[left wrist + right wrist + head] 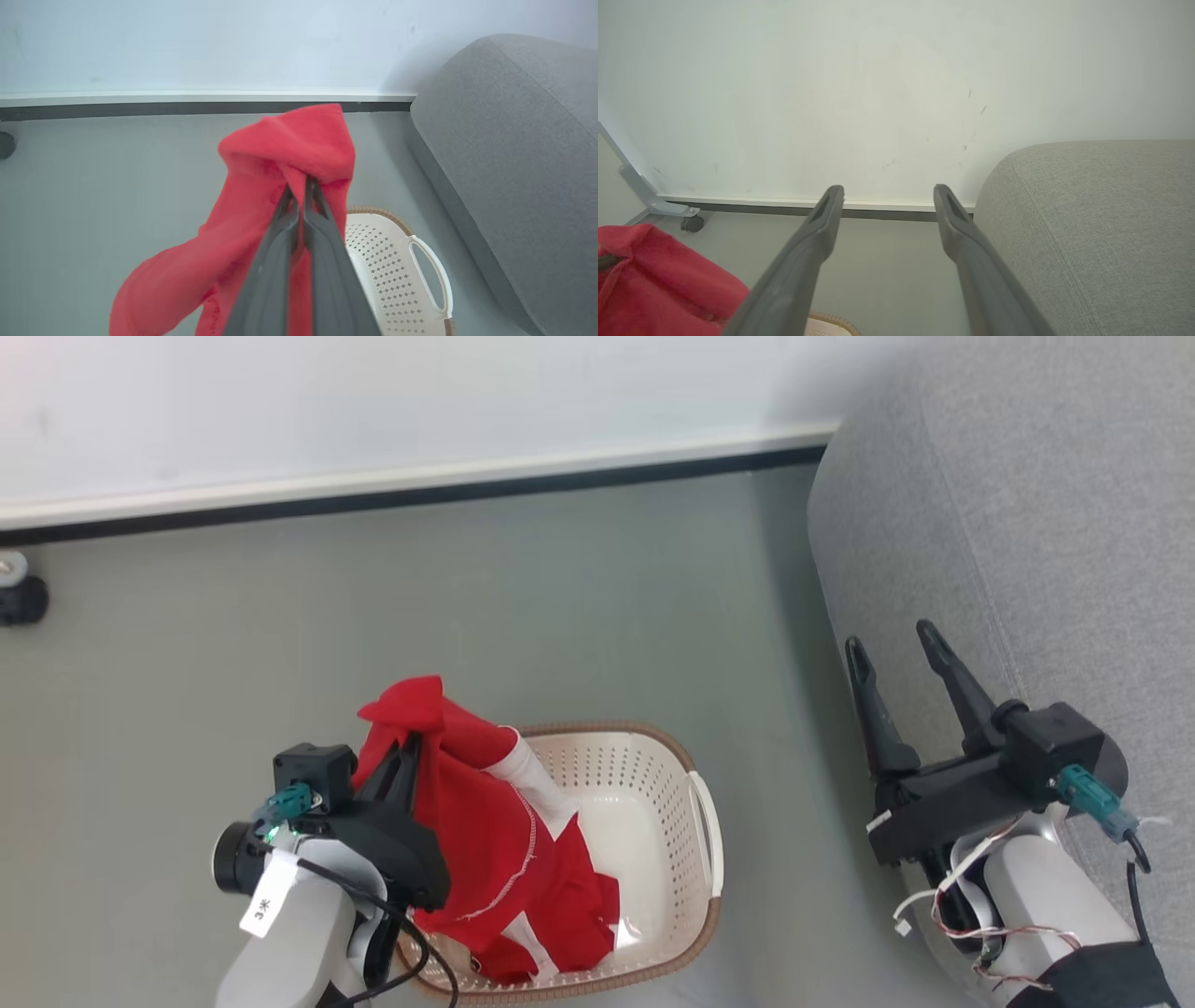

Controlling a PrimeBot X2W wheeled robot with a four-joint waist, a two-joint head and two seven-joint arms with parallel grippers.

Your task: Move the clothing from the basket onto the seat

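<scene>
Your left pincer [299,185] is shut tight on a fold of the red clothing [495,845], which hangs over the basket [702,821] with its tail inside. Your right pincer [890,637] gapes empty by the seat [1027,523]. The clothing looks light and limp, so grip bunched folds and expect it to drape.

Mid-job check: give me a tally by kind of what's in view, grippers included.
Red fabric clothing with white trim: 1 bunch, pinched by the shut left gripper; separate pieces cannot be told
Cream-white perforated plastic basket: 1
Grey upholstered sofa: 1
Dark two-finger grippers: 2 (right gripper open)
Black caster wheel: 1
Total: 6
</scene>
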